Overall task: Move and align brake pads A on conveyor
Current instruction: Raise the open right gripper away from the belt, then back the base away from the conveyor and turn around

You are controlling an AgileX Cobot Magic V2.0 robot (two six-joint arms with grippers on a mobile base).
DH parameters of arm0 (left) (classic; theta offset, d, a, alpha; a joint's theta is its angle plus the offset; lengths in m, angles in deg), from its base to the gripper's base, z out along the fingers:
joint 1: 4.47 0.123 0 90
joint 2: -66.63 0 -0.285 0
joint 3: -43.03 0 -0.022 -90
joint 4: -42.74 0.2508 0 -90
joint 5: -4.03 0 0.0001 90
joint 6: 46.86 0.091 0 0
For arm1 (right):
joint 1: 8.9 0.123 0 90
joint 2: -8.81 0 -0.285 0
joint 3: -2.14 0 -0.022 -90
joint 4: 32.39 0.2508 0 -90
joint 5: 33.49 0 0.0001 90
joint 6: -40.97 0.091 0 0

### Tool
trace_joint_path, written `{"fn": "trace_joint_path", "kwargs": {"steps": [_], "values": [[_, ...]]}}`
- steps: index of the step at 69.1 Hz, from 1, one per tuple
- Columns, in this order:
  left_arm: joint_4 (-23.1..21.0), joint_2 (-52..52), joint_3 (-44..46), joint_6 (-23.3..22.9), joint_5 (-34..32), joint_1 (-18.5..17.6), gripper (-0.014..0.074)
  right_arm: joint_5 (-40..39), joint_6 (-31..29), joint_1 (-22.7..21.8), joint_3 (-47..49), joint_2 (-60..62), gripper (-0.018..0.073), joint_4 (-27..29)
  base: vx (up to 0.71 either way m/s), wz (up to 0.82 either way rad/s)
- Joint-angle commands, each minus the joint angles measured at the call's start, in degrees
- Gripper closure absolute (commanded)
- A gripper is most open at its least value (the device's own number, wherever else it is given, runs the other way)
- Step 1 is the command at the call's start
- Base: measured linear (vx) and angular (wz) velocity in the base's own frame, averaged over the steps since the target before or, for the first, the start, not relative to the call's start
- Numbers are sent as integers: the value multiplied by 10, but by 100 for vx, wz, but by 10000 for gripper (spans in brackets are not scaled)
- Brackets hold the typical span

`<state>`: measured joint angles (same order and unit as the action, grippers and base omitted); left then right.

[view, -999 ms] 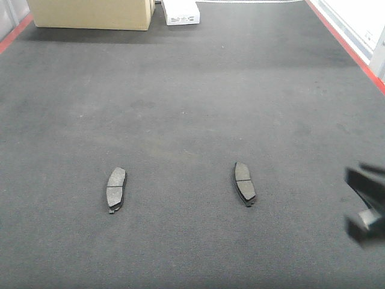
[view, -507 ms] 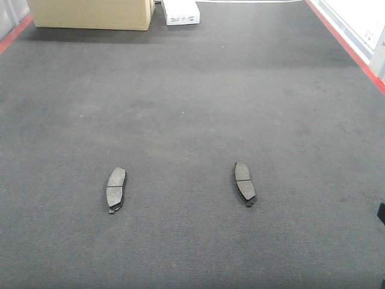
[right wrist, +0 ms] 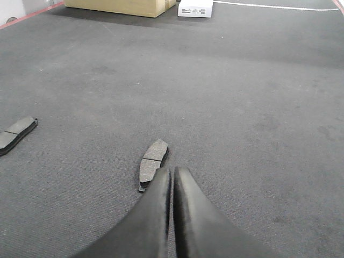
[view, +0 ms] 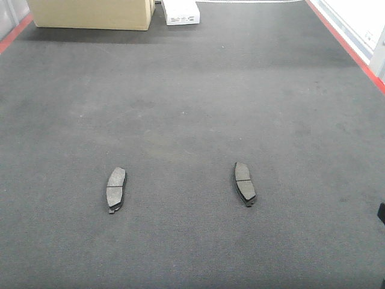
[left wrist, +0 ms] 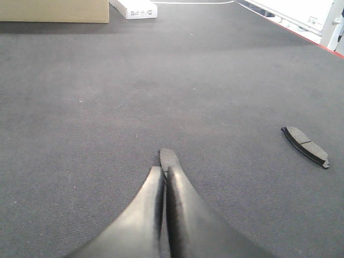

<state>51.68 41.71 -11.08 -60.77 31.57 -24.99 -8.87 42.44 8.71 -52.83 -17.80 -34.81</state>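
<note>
- Brake pads A are in neither pincer. The left gripper (left wrist: 164, 171) and the right gripper (right wrist: 172, 172) each have their jaws pressed flat together with nothing between them.
- Each wrist view looks over its own clenched fingertips at one pad lying just beyond them. This suggests each arm is assigned the pad on its own side.
- Only two pads are in view. The left pad (view: 116, 189) and the right pad (view: 245, 183) lie flat on the conveyor (view: 192, 108) at about the same depth, well apart.
- Both pads lie lengthwise away from the robot, and their far ends lean slightly toward each other. Alignment is judged close but not exact.
- Each pad is a small grey curved oblong, friction face up, with a thin cross groove at mid-length and a darker backing plate showing at the edge.
- At the far end of the belt stand a cardboard box (view: 90, 13) and a white carton (view: 180, 12). A red edge strip (view: 346, 45) bounds the right side.
</note>
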Motion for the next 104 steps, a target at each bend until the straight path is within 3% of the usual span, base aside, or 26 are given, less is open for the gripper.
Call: {"fn": "trace_joint_path", "kwargs": {"steps": [1, 64, 104], "values": [[2, -4, 14, -2, -41, -1, 602, -42, -1, 1, 15, -3, 566, -7, 0, 0], [3, -4, 14, -2, -41, -1, 602, -41, -1, 1, 15, -3, 566, -7, -1, -1], [3, -4, 14, -2, -41, -1, 602, -41, -1, 1, 15, -3, 566, -7, -30, 5]]}}
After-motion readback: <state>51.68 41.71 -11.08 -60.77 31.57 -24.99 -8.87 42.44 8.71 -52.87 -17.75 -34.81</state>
